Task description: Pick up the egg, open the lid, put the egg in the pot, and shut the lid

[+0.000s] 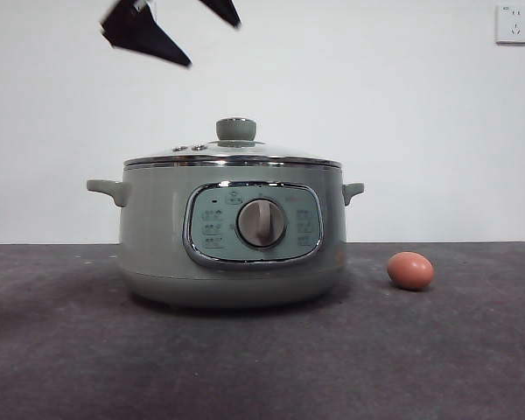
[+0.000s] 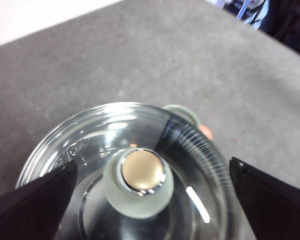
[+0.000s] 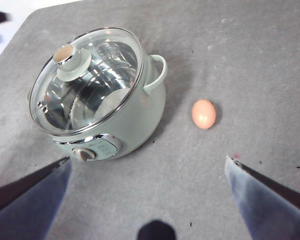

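Note:
The sage-green pot (image 1: 232,236) stands on the dark table, and the glass lid (image 1: 234,157) with its green knob (image 1: 236,129) sits closed on it. To the pot's right the brown egg (image 1: 410,270) lies on the table. My left gripper (image 1: 214,44) hangs open above the lid. In the left wrist view its jaws straddle the knob (image 2: 142,172) from above without touching it. My right gripper (image 3: 147,159) is open and empty, high over the table. Its view looks down on the pot (image 3: 125,125), the lid (image 3: 87,80) and the egg (image 3: 204,114).
A white wall with a socket (image 1: 514,24) stands behind the table. One pot handle (image 3: 157,75) points toward the egg. Dark clutter (image 2: 275,20) lies beyond the table's far edge in the left wrist view.

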Robot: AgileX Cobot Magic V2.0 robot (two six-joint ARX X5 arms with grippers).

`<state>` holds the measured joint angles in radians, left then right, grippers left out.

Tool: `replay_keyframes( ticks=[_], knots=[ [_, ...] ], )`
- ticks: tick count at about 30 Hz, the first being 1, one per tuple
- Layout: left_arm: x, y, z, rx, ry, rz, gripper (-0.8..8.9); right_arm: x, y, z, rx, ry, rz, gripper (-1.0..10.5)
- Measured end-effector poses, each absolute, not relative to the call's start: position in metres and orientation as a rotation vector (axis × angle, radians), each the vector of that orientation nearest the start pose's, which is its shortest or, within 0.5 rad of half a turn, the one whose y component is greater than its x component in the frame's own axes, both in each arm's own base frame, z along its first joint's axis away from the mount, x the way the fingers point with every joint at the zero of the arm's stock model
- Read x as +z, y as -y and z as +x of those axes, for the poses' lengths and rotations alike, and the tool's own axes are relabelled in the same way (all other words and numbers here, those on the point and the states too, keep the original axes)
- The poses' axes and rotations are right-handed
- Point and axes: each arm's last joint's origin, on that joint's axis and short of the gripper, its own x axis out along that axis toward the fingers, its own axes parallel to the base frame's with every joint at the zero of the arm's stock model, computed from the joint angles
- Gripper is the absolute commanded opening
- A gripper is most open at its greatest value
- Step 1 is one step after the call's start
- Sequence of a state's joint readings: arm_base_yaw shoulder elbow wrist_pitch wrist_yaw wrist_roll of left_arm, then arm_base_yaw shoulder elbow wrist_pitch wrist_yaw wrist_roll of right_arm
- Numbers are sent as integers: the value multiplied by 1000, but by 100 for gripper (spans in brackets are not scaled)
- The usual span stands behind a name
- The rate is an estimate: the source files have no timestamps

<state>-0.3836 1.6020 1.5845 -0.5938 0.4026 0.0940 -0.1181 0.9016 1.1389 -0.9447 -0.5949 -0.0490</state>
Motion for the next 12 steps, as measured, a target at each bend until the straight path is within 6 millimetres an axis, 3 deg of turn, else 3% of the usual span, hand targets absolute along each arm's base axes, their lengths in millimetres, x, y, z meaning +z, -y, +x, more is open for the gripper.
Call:
replay_keyframes(
  ticks=[5,12],
  knots=[
    [326,161,350,-796,-703,99,629,366,2,154,473,-656,202,630],
    [307,174,359,-740,-720,143,624,365,3,159,472,-665,206,630]
  ],
)
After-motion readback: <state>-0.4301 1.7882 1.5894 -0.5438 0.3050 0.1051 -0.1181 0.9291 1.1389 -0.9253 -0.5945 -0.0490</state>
